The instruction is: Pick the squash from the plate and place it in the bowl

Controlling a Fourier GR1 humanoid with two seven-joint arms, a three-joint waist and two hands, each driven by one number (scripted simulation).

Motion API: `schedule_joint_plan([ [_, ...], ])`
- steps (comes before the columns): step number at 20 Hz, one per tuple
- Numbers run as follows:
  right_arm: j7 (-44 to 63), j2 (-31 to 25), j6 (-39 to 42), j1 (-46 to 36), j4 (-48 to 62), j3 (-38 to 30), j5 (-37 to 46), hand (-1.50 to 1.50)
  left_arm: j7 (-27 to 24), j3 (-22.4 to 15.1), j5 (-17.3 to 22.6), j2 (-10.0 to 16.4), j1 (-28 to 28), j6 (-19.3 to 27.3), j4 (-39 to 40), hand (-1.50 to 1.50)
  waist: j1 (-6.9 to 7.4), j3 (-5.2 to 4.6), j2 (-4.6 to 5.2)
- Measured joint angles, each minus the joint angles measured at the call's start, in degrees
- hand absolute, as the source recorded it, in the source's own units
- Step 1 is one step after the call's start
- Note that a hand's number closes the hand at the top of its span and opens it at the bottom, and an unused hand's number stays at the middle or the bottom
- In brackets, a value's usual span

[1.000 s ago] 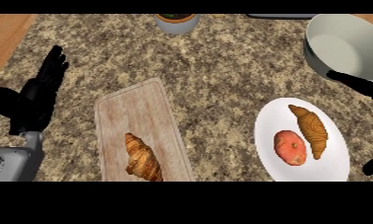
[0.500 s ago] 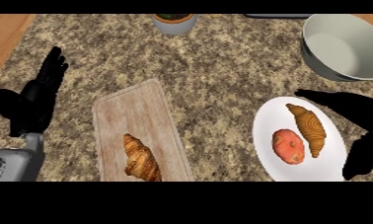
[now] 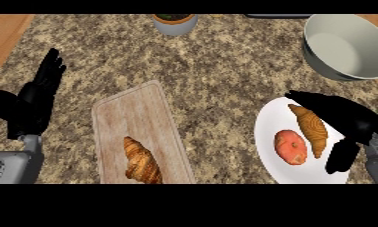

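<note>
Squash (image 3: pixel 310 130) lying on plate (image 3: pixel 269 125), not yet grasped. Right hand (image 3: pixel 353 118) hovering over plate's right side, fingers and thumb apart, bracketing squash. Nothing done yet: grasping, lifting, carrying to bowl (image 3: pixel 347 46) beyond plate remaining.

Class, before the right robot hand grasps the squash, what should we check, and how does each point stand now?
1. Squash lies on the plate: ok.
2. Right robot hand open, over the squash's far side: ok.
3. Fingers curled round the squash: not ok, not yet.
4. Red fruit apart from the squash: cannot tell.
5. Bowl has room inside: ok.
6. Left robot hand resting at the left edge, out of the way: ok.
</note>
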Motion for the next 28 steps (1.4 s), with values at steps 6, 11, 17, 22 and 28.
schedule_joint_plan([
  [6, -1.36, 4.30, -0.24, 1.92, 0.47, -0.90, 5.83, -1.50, 0.67, 1.20, -1.90, -1.74, 0.72, -1.30, -1.59, 0.00, -0.04, 0.01, -0.04],
  [11, -3.44, 6.96, -0.42, 4.31, 2.55, -0.35, 10.14, -1.50, 1.74, 2.79, -2.73, -2.18, 0.86, -2.81, -2.31, 0.00, -0.05, 0.01, -0.04],
  [17, -5.20, 10.77, -1.25, 5.34, 5.09, -0.94, 14.91, -1.50, 1.92, 4.26, -4.37, -3.63, 0.70, -4.15, -2.20, 0.00, -0.08, 0.01, -0.03],
  [22, -7.54, 13.13, -3.66, 5.98, 7.70, -2.05, 18.81, -1.50, 2.83, 4.92, -5.87, -5.02, 0.24, -4.70, -2.71, 0.00, -0.06, 0.01, -0.03],
  [28, -8.65, 15.25, -1.82, 4.88, 10.31, -3.48, 20.87, 1.50, 2.19, 6.61, -6.52, -5.67, -0.47, -6.04, -1.42, 0.00, -0.06, -0.12, -0.14],
])
